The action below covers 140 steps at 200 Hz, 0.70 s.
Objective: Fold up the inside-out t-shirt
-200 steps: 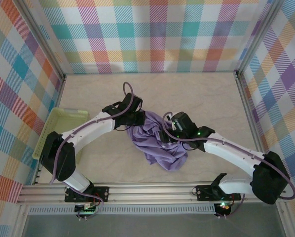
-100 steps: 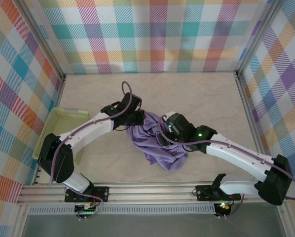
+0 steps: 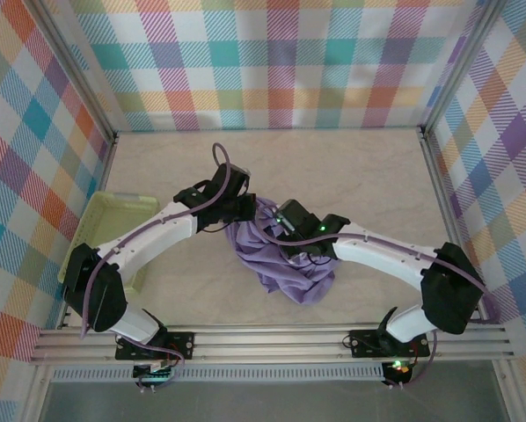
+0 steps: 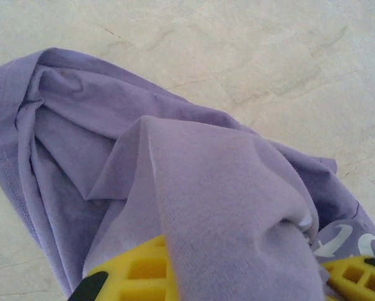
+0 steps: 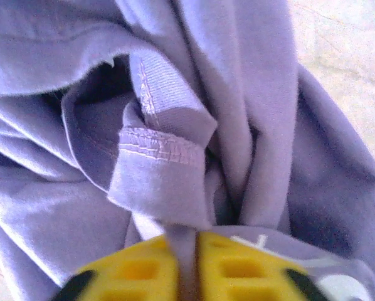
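The inside-out t-shirt (image 3: pixel 285 264) lies as a crumpled lavender heap in the middle of the table. My left gripper (image 3: pixel 245 211) sits at the heap's far-left edge, and my right gripper (image 3: pixel 287 232) is on its top. In the left wrist view, a thick fold of the t-shirt (image 4: pixel 225 200) runs between the yellow fingers (image 4: pixel 134 273) of the left gripper (image 4: pixel 244 279), which is shut on it. In the right wrist view, the right gripper (image 5: pixel 186 269) pinches a thin strip of the t-shirt (image 5: pixel 169 163) below a stitched hem; its yellow fingers (image 5: pixel 250 269) almost meet.
A light-green basket (image 3: pixel 122 201) stands at the table's left edge, partly under the left arm. Plaid walls enclose the table on three sides. Bare tabletop (image 3: pixel 351 167) lies beyond the heap and to its right.
The right gripper has shut on the t-shirt's fabric after standing open. The right arm has reached further left over the heap. The left arm has barely shifted.
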Tool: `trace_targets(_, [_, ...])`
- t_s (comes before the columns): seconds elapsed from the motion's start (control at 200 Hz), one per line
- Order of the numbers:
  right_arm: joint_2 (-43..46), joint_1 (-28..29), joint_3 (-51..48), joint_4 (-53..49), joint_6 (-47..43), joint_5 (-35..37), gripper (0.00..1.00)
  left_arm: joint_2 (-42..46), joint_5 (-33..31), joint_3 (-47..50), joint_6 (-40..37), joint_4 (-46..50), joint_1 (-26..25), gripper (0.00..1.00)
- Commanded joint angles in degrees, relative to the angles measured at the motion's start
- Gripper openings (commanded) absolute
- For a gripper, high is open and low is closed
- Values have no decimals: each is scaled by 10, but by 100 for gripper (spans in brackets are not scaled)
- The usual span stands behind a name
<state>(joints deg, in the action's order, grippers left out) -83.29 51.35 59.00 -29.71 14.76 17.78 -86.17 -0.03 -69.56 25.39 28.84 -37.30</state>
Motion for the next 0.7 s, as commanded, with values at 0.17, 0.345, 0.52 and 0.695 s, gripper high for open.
trace_targets(0.17, [283, -40, 1, -19, -40, 40, 0, 36, 23, -90, 50, 57, 78, 0])
trace_targets(0.345, [365, -87, 42, -31, -38, 24, 0, 110, 17, -125, 85, 29, 69, 0])
trace_targets(0.52, [383, -99, -19, 12, -14, 12, 0, 122, 12, -53, 101, 12, 53, 0])
trace_targets(0.695, [340, -127, -101, 44, 53, -58, 0, 2, -48, -26, 99, 145, 53, 0])
